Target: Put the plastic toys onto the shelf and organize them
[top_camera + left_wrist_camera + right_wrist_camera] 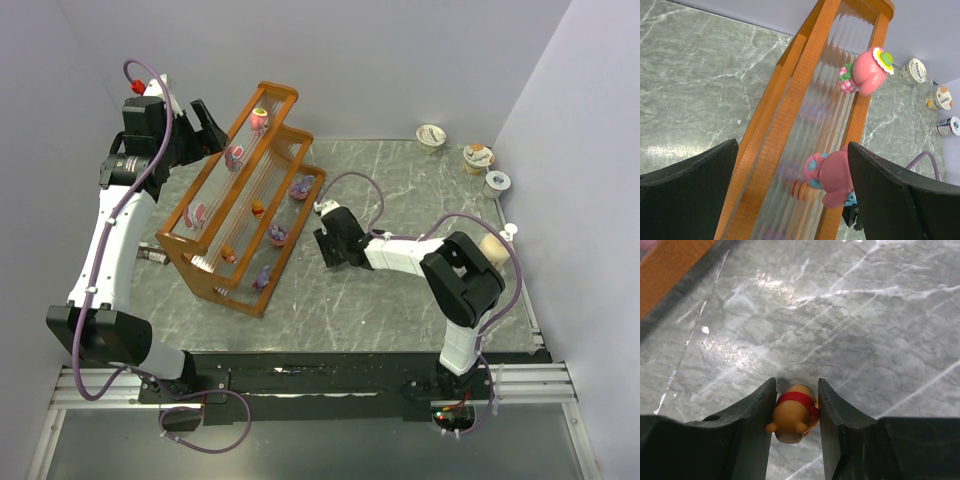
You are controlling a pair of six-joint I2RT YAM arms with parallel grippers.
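**Orange plastic toy (791, 412): orientation and grip state**

The orange plastic toy, banded in red, is located on the grey table (865, 315), near the lowest tier of the shelf (240, 200). Its long axis is aligned with the fingers, and its ears are directed back toward the wrist. The right gripper (796, 385) is partly closed, with the toy clamped between both fingers (755, 415). The left gripper (792, 150) is positioned fully spread above the top tier. Nothing is grasped by it, although a pink toy (835, 175) is seated just beside one finger. The remaining toys (277, 235) are distributed over the three tiers.
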